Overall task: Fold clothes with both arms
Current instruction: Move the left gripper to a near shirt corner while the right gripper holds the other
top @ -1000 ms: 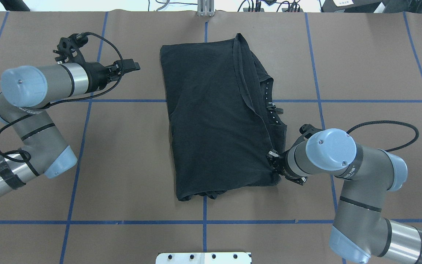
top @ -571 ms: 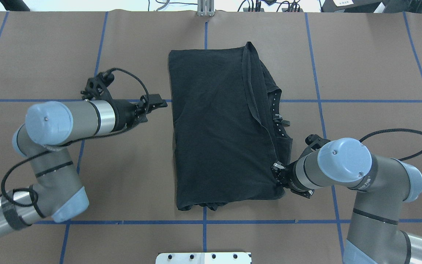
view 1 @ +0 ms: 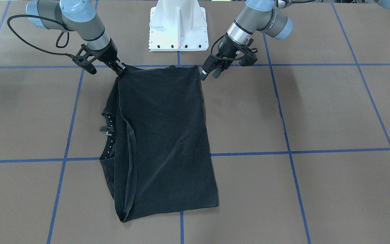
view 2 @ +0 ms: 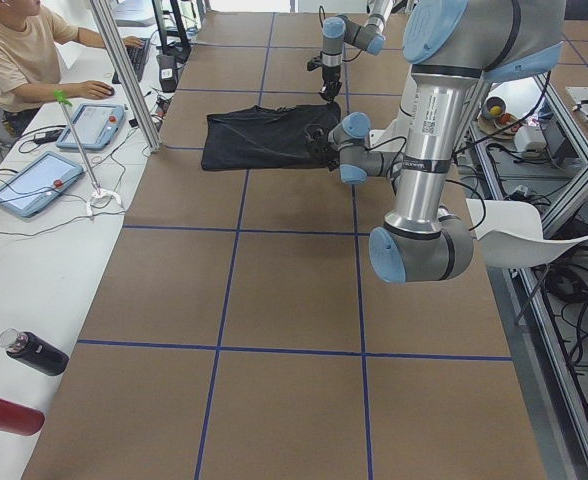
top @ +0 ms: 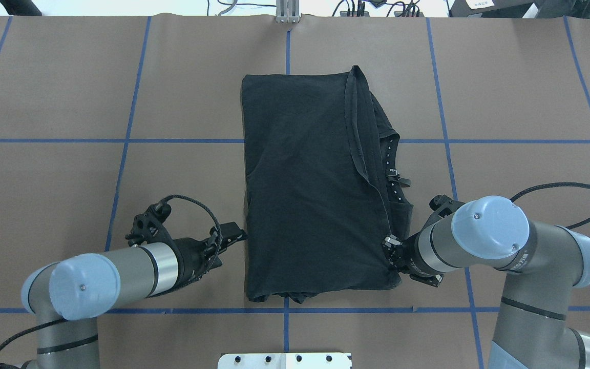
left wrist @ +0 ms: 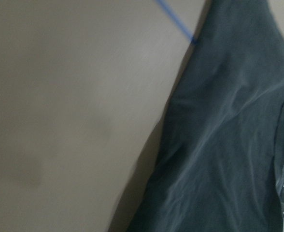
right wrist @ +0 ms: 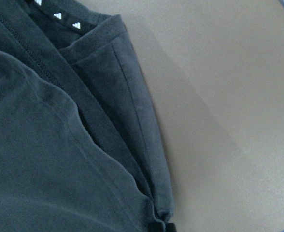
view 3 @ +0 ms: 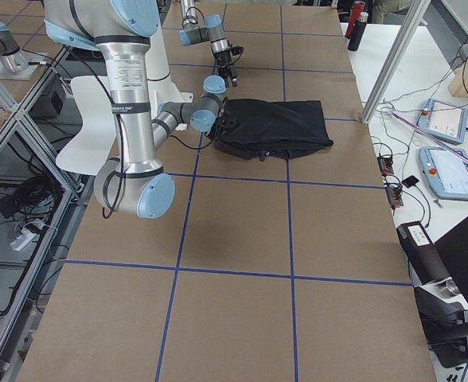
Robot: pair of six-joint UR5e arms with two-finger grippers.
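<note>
The right hand gripped the T-shirt by a corner; the left hand stood open beside its edge. The brown table bore blue gridlines.

Folded black T-shirt lies on brown, blue-gridded table.

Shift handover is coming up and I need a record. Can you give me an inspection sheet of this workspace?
Surface: brown table, blue tape grid.
Job's things: black T-shirt, folded lengthwise, flat, collar showing at the robot's right.
Clutter: nothing seen.
Grippers: left gripper open beside the shirt's edge; right gripper shut on its near corner.
Cables: black cable looped at each wrist, off the shirt.
Surroundings: person at a side bench, tablets, two bottles.
</note>
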